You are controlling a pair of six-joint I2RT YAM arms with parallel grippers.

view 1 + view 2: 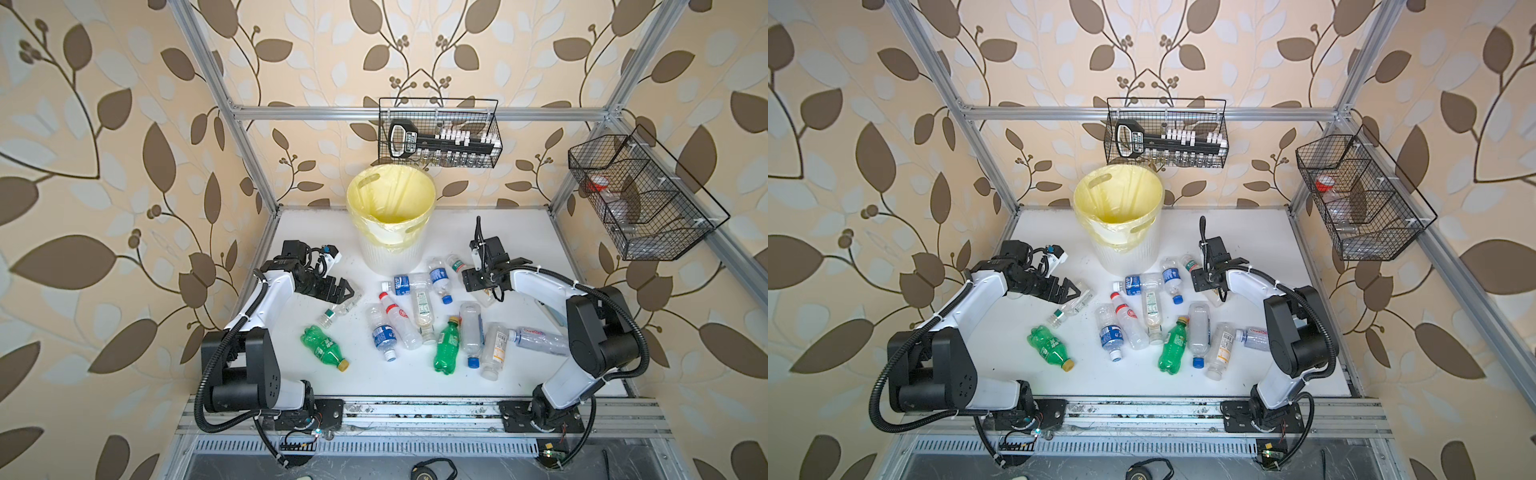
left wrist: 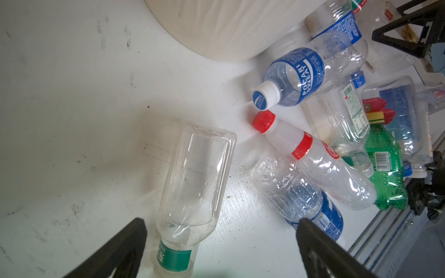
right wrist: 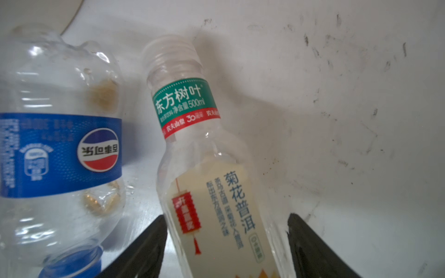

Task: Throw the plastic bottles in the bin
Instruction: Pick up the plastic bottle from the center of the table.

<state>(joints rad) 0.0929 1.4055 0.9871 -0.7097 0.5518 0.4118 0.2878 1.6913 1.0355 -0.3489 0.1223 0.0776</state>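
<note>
12 plastic bottles (image 1: 422, 307) lay on their sides on my white table (image 1: 395, 382), all of them outside the bin (image 1: 386, 257). The bin stood at the back of the table, white with a pale yellow bag (image 1: 390, 195) inside it. Most of the bottles lay in a heap in front of the bin, and some touched or lay across each other. 2 of them were green with yellow caps. 1 green bottle (image 1: 324, 347) lay alone on my left side, and the other green bottle (image 1: 446, 347) lay in the heap.

My left gripper (image 2: 220, 226) was low over a clear bottle with a green band (image 2: 197, 180). This bottle lay a little apart from the heap, on the left. The 2 black fingers (image 2: 130, 240) were wide apart, 1 on each side of the bottle near its neck, and they did not touch it.

My right gripper (image 3: 227, 216) pointed down at a tea bottle (image 3: 216, 192) with an open neck, to the right of the bin. Its 2 fingers stood 1 on each side of the bottle, very close to it. I could not tell if they pinched it or only stood beside it. A bottle with a blue band (image 3: 60, 154) lay just beside the tea bottle.
</note>
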